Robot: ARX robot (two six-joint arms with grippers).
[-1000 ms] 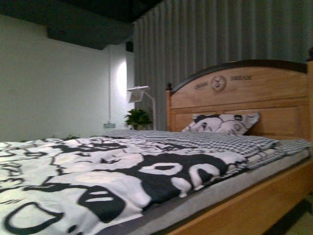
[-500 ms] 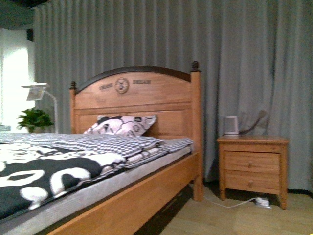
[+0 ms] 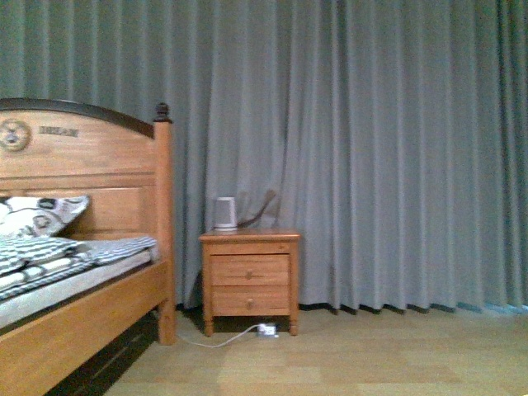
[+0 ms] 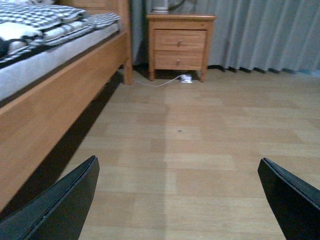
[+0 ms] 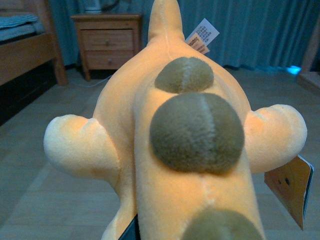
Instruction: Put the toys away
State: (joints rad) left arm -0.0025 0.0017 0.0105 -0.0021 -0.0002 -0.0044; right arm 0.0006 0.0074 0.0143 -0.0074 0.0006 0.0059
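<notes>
Left gripper (image 4: 177,162) hangs empty over the floor (image 4: 200,150), fingers wide apart. Bed (image 3: 82,305), then nightstand (image 3: 250,276), stand ahead; no toy bin shows. Right gripper is hidden under the toy (image 5: 185,135), evidently clamped on it, since the toy rides clear of the floor for carrying. Its face is out of view, and the tag (image 5: 202,35) is unreadable.

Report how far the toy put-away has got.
Done: the plush toy is off the floor, apparently clamped in the right gripper, which is mostly hidden under it. In hand: carrying it, while the left gripper is open and empty. Left: setting it down. Where it goes is not in view, and both drawers of the nightstand are shut.
</notes>
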